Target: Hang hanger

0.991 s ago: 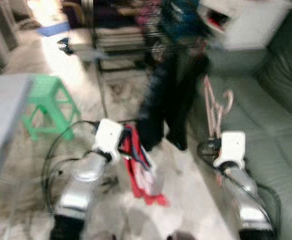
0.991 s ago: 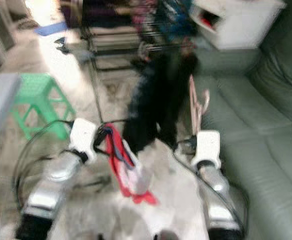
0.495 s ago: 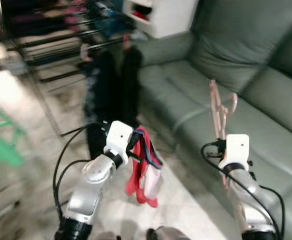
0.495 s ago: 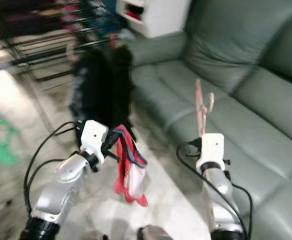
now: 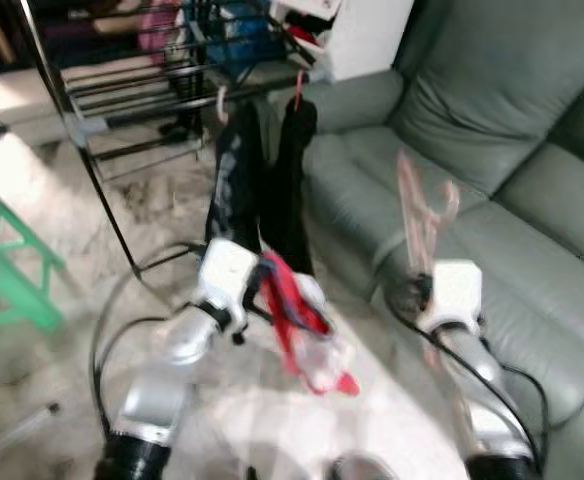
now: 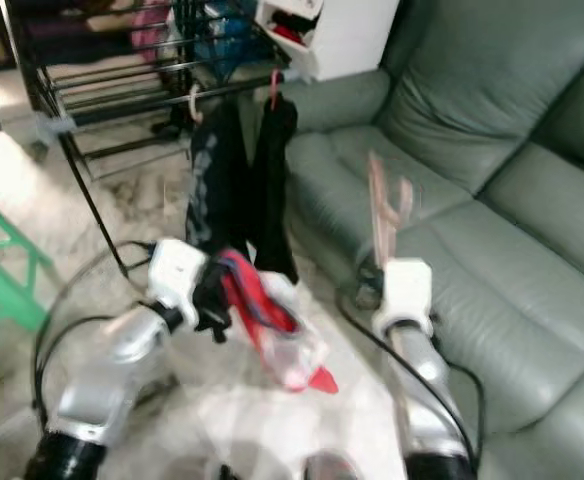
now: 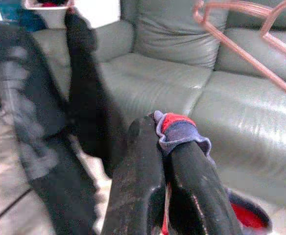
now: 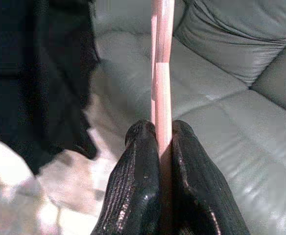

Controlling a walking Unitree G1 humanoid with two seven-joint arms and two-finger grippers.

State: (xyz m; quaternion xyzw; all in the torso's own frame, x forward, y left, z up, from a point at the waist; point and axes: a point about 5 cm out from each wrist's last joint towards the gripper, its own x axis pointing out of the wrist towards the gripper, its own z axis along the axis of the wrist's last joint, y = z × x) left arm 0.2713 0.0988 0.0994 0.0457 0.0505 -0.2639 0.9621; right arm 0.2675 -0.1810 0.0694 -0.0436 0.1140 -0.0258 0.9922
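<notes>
The right gripper is pinching the pink hanger, light and stiff; the left gripper is clamping the soft red garment.

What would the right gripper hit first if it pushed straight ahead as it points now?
Probably the green sofa; the right gripper, shut on the pink hanger, faces its seat cushions. Depth is unclear.

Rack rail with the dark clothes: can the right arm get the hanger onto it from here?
Probably not yet. The right claw grips the hanger over the sofa; the rack stands farther ahead-left.
</notes>
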